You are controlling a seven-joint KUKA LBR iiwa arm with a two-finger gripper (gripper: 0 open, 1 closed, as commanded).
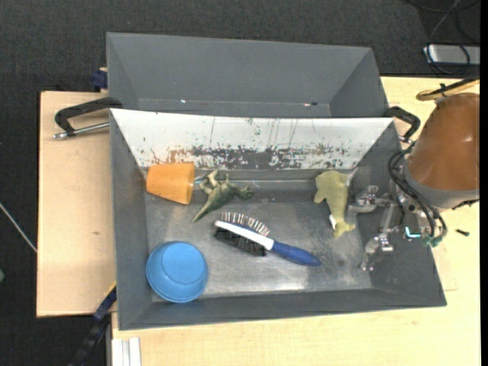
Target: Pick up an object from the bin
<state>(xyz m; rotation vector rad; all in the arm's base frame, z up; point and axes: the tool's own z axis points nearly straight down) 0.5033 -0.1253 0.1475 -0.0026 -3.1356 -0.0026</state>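
My gripper (370, 226) hangs over the bin's right side, close to the right wall, open with nothing between its fingers. Just to its left a pale yellow soft toy figure (333, 197) lies against the back wall; the gripper does not touch it. A brush with black bristles and a blue handle (263, 242) lies across the middle of the floor, its handle tip pointing toward the gripper.
A green toy dinosaur (218, 192) and an orange cup (171, 183) on its side lie at the back left. A blue round cup (178, 271) stands in the front left corner. The arm with its orange cover and cables enters from the right.
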